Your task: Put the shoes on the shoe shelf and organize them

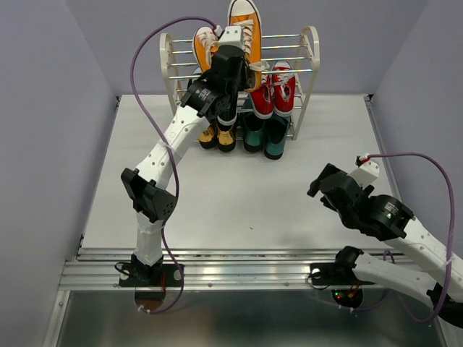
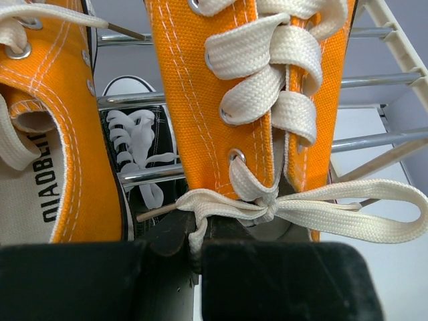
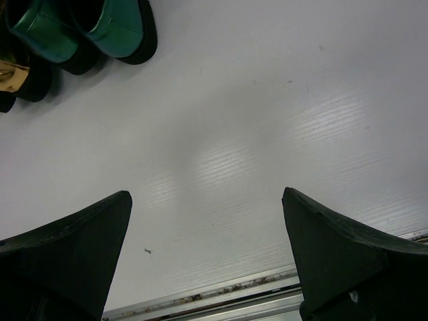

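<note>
On the top tier of the cream shoe shelf (image 1: 312, 45) stand two orange shoes, one (image 1: 205, 45) on the left and a taller one (image 1: 246, 25) tilted up beside it. My left gripper (image 1: 239, 70) is at the heel end of that second orange shoe (image 2: 200, 100), shut on a strand of its white lace (image 2: 194, 224). The other orange shoe (image 2: 47, 134) fills the left of the wrist view. A black shoe (image 2: 137, 144) lies below, behind the rods. Two red shoes (image 1: 273, 88) sit on the middle tier. My right gripper (image 1: 319, 181) (image 3: 207, 200) hangs open over bare table.
A glossy gold pair (image 1: 218, 137) and a glossy dark green pair (image 1: 264, 134) (image 3: 80, 30) stand on the table under the shelf. The white table (image 1: 239, 202) stretches between the shelf and a metal rail (image 1: 239, 271) at the near edge.
</note>
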Tool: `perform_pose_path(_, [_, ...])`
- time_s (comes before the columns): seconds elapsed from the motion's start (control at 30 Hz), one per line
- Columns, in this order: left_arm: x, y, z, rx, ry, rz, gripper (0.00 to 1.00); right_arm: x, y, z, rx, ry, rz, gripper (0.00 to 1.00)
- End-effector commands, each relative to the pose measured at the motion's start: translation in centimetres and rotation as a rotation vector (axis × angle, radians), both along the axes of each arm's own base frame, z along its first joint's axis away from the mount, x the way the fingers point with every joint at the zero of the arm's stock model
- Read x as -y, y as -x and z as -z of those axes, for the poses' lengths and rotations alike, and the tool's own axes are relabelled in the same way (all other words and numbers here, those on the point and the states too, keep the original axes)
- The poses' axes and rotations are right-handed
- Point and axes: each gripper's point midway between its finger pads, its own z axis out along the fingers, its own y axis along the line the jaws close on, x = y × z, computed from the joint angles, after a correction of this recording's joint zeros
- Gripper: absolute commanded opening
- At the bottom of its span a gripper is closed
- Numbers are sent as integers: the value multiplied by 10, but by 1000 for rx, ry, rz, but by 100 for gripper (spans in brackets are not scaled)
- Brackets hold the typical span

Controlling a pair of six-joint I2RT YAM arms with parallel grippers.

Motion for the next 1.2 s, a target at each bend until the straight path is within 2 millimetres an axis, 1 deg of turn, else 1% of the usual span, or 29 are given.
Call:
perform_pose_path(0.0, [-14, 4, -78, 183, 134, -13, 0, -2, -9, -20, 60, -39, 23, 100])
perform_pose_path(0.1, [-13, 2, -76, 179, 135, -5, 0, -4, -10, -20, 58, -39, 20, 100])
perform_pose_path(0.13, [-13, 3, -79, 179, 139, -2, 2, -5, -10, -21, 59, -42, 19, 100])
perform_pose_path(0.2, [-13, 1, -77, 170, 139, -3, 10, -5, -10, -22, 60, -44, 19, 100])
perform_pose_path(0.33, [-14, 2, -78, 169, 144, 1, 16, -6, -10, -23, 60, -48, 15, 100])
perform_pose_path(0.37, [-13, 2, -79, 170, 145, 4, 24, -6, -10, -23, 60, -49, 16, 100])
perform_pose_path(0.4, [-14, 3, -81, 173, 148, 6, 26, -6, -10, -22, 58, -48, 15, 100])
perform_pose_path(0.43, [-13, 4, -82, 176, 151, 13, 31, -6, -9, -22, 57, -51, 16, 100])
perform_pose_path(0.6, [-11, 11, -93, 195, 168, 44, 35, -4, -8, -22, 58, -52, 18, 100])
perform_pose_path(0.63, [-10, 12, -95, 198, 173, 53, 40, -4, -8, -22, 58, -53, 18, 100])
perform_pose_path(0.67, [-10, 14, -98, 202, 179, 59, 43, -4, -8, -22, 59, -55, 19, 100])
perform_pose_path(0.7, [-11, 18, -104, 212, 189, 67, 43, -4, -8, -23, 60, -56, 19, 100])
perform_pose_path(0.77, [-12, 22, -110, 222, 199, 81, 43, -4, -8, -23, 59, -56, 17, 100])
perform_pose_path(0.8, [-14, 27, -118, 234, 209, 85, 43, -5, -8, -23, 59, -58, 17, 100])
perform_pose_path(0.87, [-15, 33, -123, 240, 222, 100, 43, -5, -8, -23, 60, -59, 17, 100])
perform_pose_path(0.9, [-16, 36, -128, 248, 231, 103, 43, -5, -8, -22, 58, -57, 17, 100])
perform_pose_path(0.93, [-20, 43, -137, 265, 241, 110, 43, -6, -9, -23, 60, -60, 15, 100])
perform_pose_path(1.0, [-23, 48, -144, 280, 252, 114, 44, -7, -8, -22, 56, -59, 11, 100])
perform_pose_path(1.03, [-26, 56, -155, 300, 266, 122, 45, -7, -9, -21, 56, -57, 10, 100])
perform_pose_path(1.07, [-29, 59, -160, 309, 271, 124, 47, -7, -9, -22, 57, -58, 10, 100])
perform_pose_path(1.1, [-33, 67, -170, 327, 283, 130, 49, -8, -10, -23, 59, -62, 9, 100])
perform_pose_path(1.17, [-35, 76, -178, 341, 294, 148, 51, -9, -10, -22, 55, -57, 4, 100])
